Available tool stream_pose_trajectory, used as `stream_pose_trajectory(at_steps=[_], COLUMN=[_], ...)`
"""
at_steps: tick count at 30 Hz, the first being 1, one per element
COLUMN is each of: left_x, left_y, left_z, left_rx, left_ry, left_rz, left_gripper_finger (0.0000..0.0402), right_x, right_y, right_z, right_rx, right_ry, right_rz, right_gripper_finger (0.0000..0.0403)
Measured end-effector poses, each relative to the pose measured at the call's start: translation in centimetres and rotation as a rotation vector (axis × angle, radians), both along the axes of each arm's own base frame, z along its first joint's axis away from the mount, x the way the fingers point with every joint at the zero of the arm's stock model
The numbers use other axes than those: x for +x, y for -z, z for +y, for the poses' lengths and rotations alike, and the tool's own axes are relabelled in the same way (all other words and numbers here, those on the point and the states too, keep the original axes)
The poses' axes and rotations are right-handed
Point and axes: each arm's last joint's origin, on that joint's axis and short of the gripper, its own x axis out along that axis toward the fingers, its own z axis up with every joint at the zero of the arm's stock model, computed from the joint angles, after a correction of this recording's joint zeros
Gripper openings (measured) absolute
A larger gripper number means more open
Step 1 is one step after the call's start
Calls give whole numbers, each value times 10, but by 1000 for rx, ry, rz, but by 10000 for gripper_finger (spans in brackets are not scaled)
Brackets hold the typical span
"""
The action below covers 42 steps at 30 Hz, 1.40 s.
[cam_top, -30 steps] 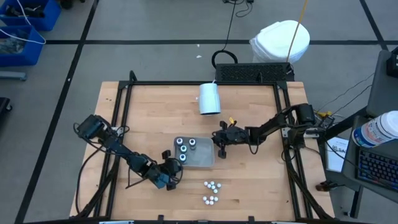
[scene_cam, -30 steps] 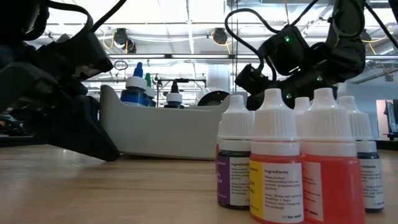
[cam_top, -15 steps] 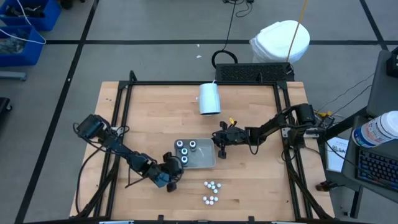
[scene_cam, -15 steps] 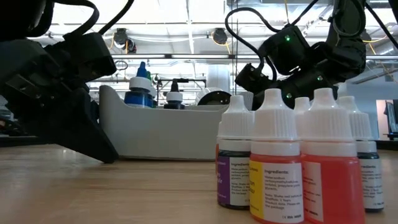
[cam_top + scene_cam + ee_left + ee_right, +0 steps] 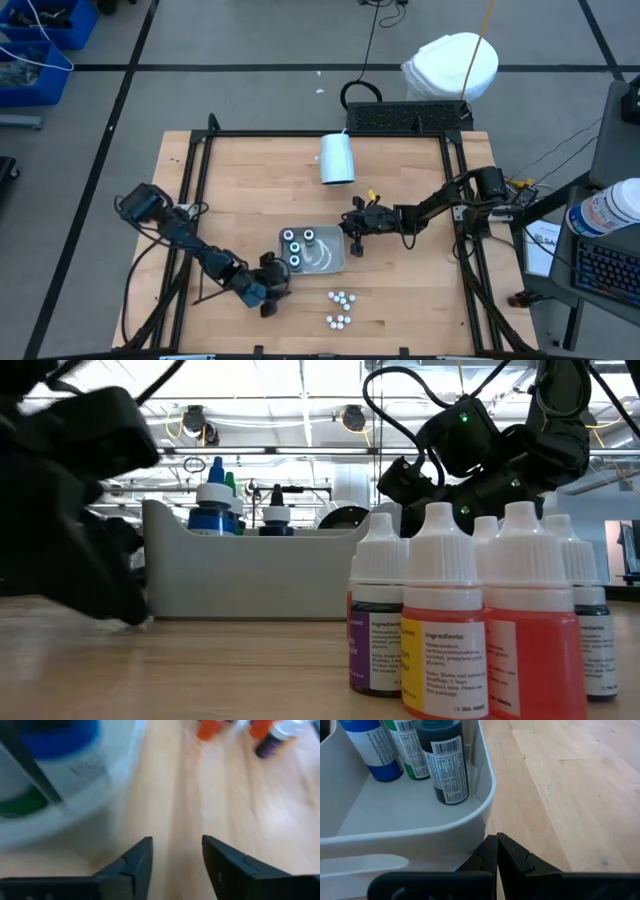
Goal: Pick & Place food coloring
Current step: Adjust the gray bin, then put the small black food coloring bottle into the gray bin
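Backing away from the tray (image 5: 328, 262), the left end effector (image 5: 267, 296) now sits off its near-left corner, where a second ago it was pressed close against that side; its jaws have parted and grip nothing. Four food coloring bottles (image 5: 296, 244) stand in the tray's left half, the blue one (image 5: 213, 510) upright. The right end effector (image 5: 352, 229) is fully closed and empty, resting just beside the tray's opposite wall.

Next comes the cluster of small bottles (image 5: 340, 308) on the worktop (image 5: 400, 300) nearer the front edge. Doing that well probably means keeping the jaws apart while swinging over, picking an outer bottle so neighbours are not toppled, and closing on the body below the cap.

From above, the bottles are only white dots; the low view shows their orange (image 5: 443, 620), red and purple labels and that they stand touching. The left wrist view shows parted fingertips (image 5: 138, 857) over bare wood, and the right wrist view shows barcoded labels inside the tray.
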Motion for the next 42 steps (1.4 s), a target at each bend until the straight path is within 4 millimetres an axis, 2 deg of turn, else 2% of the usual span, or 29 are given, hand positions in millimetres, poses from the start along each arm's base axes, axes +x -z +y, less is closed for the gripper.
stream_pose_trajectory(at_steps=[6, 12, 17, 20, 23, 26, 29, 33, 35, 38, 42], left_x=[-8, -18, -30, -38, -41, -44, -48, -57, -66, -80, -96], left_y=[-9, -10, -16, -19, -18, -22, -37, -73, -82, -87, -84], left_z=[-8, -18, -38, -48, -48, -40, -24, -1, 13, 34, 62], left_rx=[-36, -10, 155, 264, 343, 401, 443, 481, 492, 483, 455], left_ry=[19, 67, 240, 342, 408, 451, 450, 452, 455, 417, 350], left_rz=[-9, -9, -150, -220, -231, -248, -330, -554, -611, -665, -737], left_gripper_finger=[222, 217, 166, 116, 60, 12, 11, 6, 5, 8, 4], right_x=[0, -4, -17, -29, -44, -61, -78, -95, -101, -109, -120], right_y=[0, 3, -7, -16, -26, -35, -44, -60, -66, -70, -62], right_z=[0, 5, 9, 13, 20, 26, 32, 37, 38, 40, 43], right_rx=[1, -2, -12, -15, -13, -8, -1, -6, -4, -12, -26], right_ry=[1, -14, -21, 15, 7, -29, -64, -113, -131, -159, -195], right_rz=[3, 68, 173, 186, 154, 114, 61, -39, -98, -169, -214], right_gripper_finger=[0, 0, 0, 0, 0, 0, 0, 0, 0, 0, 0])
